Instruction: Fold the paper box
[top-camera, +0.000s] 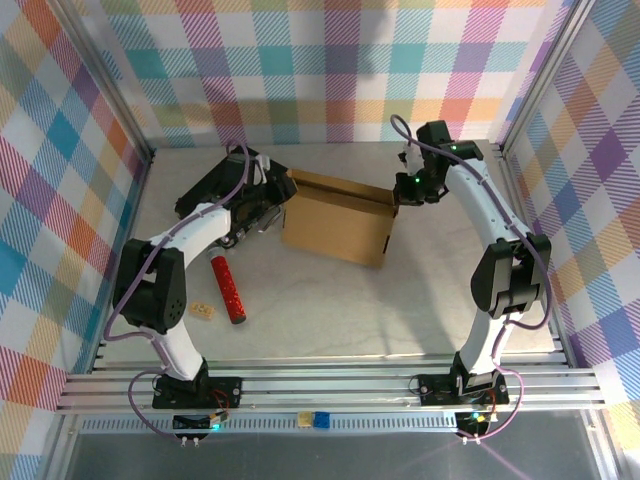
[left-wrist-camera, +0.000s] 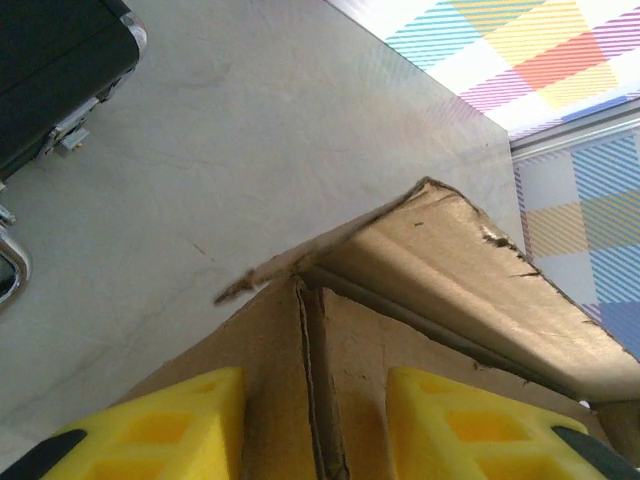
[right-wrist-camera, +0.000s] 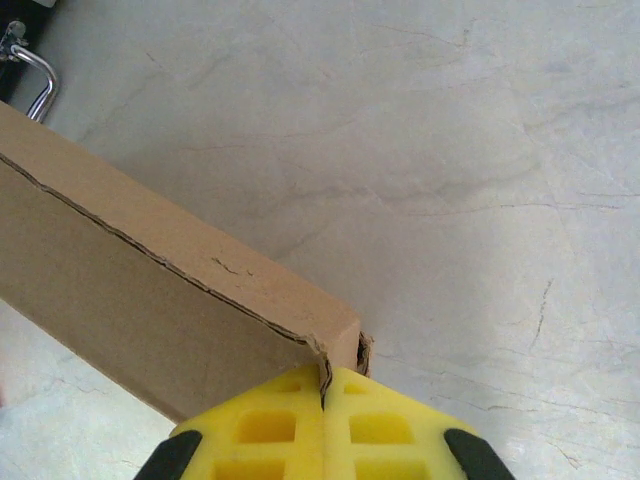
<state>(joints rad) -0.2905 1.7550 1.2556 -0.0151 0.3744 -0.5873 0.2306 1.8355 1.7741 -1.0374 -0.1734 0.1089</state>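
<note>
The paper box (top-camera: 335, 222), plain brown cardboard, stands partly folded in the middle of the table with its far wall raised. My left gripper (top-camera: 272, 207) is at the box's left end. In the left wrist view its yellow fingers (left-wrist-camera: 190, 425) stand apart with a cardboard edge between them and room on both sides, so the left gripper (left-wrist-camera: 315, 390) does not hold that edge. My right gripper (top-camera: 402, 192) is at the box's far right corner. In the right wrist view the right gripper (right-wrist-camera: 325, 378) is shut on a thin cardboard edge at the corner of the box (right-wrist-camera: 150, 300).
A black flat case (top-camera: 215, 185) with a metal handle (left-wrist-camera: 10, 270) lies just left of the box, behind my left arm. A red cylinder (top-camera: 228, 290) and a small tan piece (top-camera: 203, 311) lie near the left arm's base. Plaid walls close in three sides.
</note>
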